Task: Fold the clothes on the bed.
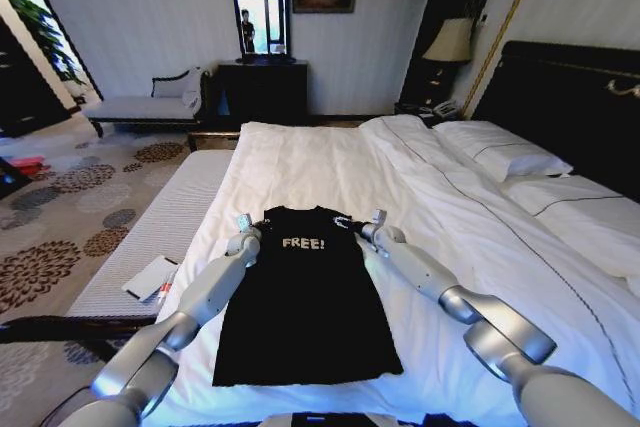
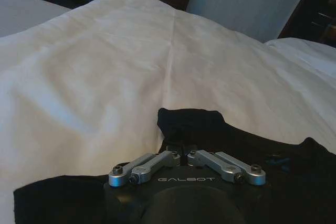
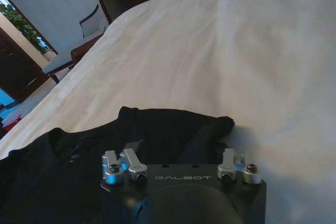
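Note:
The clothes are one black T-shirt [image 1: 305, 297] with white "FREE!" lettering, lying flat and narrow on the white duvet of the bed [image 1: 330, 162], collar towards the far end. My left gripper [image 1: 246, 225] rests at the shirt's left shoulder. In the left wrist view this gripper [image 2: 182, 150] has its links drawn together, shut on a raised bunch of black fabric [image 2: 191, 124]. My right gripper [image 1: 374, 219] sits at the right shoulder. In the right wrist view it [image 3: 178, 153] stands open, links wide apart, with the folded shoulder edge [image 3: 178, 129] between them.
White pillows [image 1: 500, 157] and a dark headboard [image 1: 570, 97] lie to the right. A pale bench [image 1: 150, 232] with a white item [image 1: 150, 277] runs along the bed's left side. A chaise [image 1: 140, 107] and a dark dresser [image 1: 262, 87] stand beyond on patterned carpet.

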You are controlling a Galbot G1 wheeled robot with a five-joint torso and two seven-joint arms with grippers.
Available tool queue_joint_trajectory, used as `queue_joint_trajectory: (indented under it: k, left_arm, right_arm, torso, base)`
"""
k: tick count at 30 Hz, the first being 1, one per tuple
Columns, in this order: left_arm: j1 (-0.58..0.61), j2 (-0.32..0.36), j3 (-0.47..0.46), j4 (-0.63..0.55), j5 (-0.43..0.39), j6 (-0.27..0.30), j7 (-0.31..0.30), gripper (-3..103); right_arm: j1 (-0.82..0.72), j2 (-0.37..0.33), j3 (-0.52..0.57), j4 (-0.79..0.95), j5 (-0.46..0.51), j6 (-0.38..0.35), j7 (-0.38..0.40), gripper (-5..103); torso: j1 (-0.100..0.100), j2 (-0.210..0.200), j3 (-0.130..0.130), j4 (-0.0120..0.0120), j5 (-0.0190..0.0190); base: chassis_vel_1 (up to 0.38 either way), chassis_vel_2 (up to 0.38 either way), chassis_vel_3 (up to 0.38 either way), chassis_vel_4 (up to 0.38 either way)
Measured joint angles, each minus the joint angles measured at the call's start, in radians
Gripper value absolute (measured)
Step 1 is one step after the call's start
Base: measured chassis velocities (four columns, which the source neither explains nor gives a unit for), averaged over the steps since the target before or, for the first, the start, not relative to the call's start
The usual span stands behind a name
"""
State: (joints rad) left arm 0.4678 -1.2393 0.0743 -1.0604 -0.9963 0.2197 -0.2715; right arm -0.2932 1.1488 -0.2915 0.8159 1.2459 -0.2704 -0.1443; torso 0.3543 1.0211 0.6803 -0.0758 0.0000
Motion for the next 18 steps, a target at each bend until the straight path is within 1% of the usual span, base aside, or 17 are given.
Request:
queue_joint_trajectory:
  k: [1, 2, 5, 7, 10, 11, 13, 14, 15, 16, 18]
  left_arm:
    - [-0.001, -0.002, 0.0, 0.0, 0.0, 0.0, -0.001, 1]
    - [-0.002, -0.003, 0.0, 0.0, 0.0, 0.0, -0.002, 1]
    - [-0.003, -0.005, 0.002, -0.003, 0.0, 0.0, -0.005, 1]
    - [-0.003, -0.004, 0.002, -0.004, 0.0, 0.0, -0.005, 1]
    - [0.001, -0.001, 0.002, -0.013, -0.002, 0.0, -0.01, 1]
    - [0.001, -0.001, 0.002, -0.013, -0.002, 0.0, -0.01, 1]
    - [0.005, 0.0, 0.003, -0.014, -0.002, 0.0, -0.012, 1]
    - [0.005, 0.0, 0.003, -0.014, -0.002, 0.0, -0.012, 1]
    - [0.006, 0.0, 0.003, -0.013, -0.002, 0.0, -0.013, 1]
    - [0.007, -0.001, 0.003, -0.014, -0.002, 0.0, -0.014, 1]
    - [0.008, -0.004, 0.003, -0.014, -0.002, 0.0, -0.016, 1]
  right_arm:
    - [0.001, 0.0, 0.0, 0.0, 0.0, 0.002, 0.001, 61]
    - [0.001, 0.0, 0.0, 0.001, 0.0, 0.003, 0.002, 61]
    - [0.0, 0.0, -0.002, 0.002, -0.002, 0.008, 0.001, 44]
    - [-0.001, 0.0, -0.002, 0.002, -0.002, 0.008, 0.001, 44]
    - [-0.005, -0.007, -0.002, 0.003, -0.005, 0.011, -0.001, 27]
    - [-0.005, -0.007, -0.002, 0.003, -0.005, 0.011, -0.001, 27]
    - [-0.01, -0.015, -0.002, 0.006, -0.007, 0.012, -0.002, 17]
    - [-0.01, -0.015, -0.002, 0.006, -0.007, 0.012, -0.002, 17]
    - [-0.011, -0.017, -0.002, 0.007, -0.007, 0.013, -0.002, 12]
    - [-0.011, -0.018, -0.002, 0.006, -0.007, 0.014, -0.002, 12]
    - [-0.011, -0.024, -0.002, 0.008, -0.008, 0.018, -0.003, 3]
  torso:
    - [0.0, 0.0, 0.0, -0.0001, 0.0]
    - [0.0, 0.0, 0.0, 0.0, 0.0]
    - [0.0, 0.0, 0.0, 0.0005, -0.0001]
    - [0.0, 0.0, 0.0, 0.0005, 0.0]
    - [0.0, 0.0, 0.0, 0.0001, 0.0]
    - [0.0, 0.0, 0.0, 0.0001, 0.0]
    - [0.0, 0.0, 0.0, 0.0003, 0.0]
    - [0.0, 0.0, 0.0, 0.0003, 0.0]
    - [0.0, 0.0, 0.0, 0.0003, 0.0]
    - [0.0, 0.0, 0.0, 0.0002, 0.0]
    - [0.0, 0.0, 0.0, 0.0003, 0.0]
  base:
    - [0.0, 0.0, 0.0, 0.0]
    - [0.0, 0.0, 0.0, 0.0]
    - [0.0, 0.0, 0.0, 0.0]
    - [0.0, 0.0, 0.0, 0.0]
    - [0.0, 0.0, 0.0, 0.0]
    - [0.0, 0.0, 0.0, 0.0]
    - [0.0, 0.0, 0.0, 0.0]
    - [0.0, 0.0, 0.0, 0.0]
    - [0.0, 0.0, 0.0, 0.0]
    - [0.0, 0.0, 0.0, 0.0]
    - [0.0, 0.0, 0.0, 0.0]
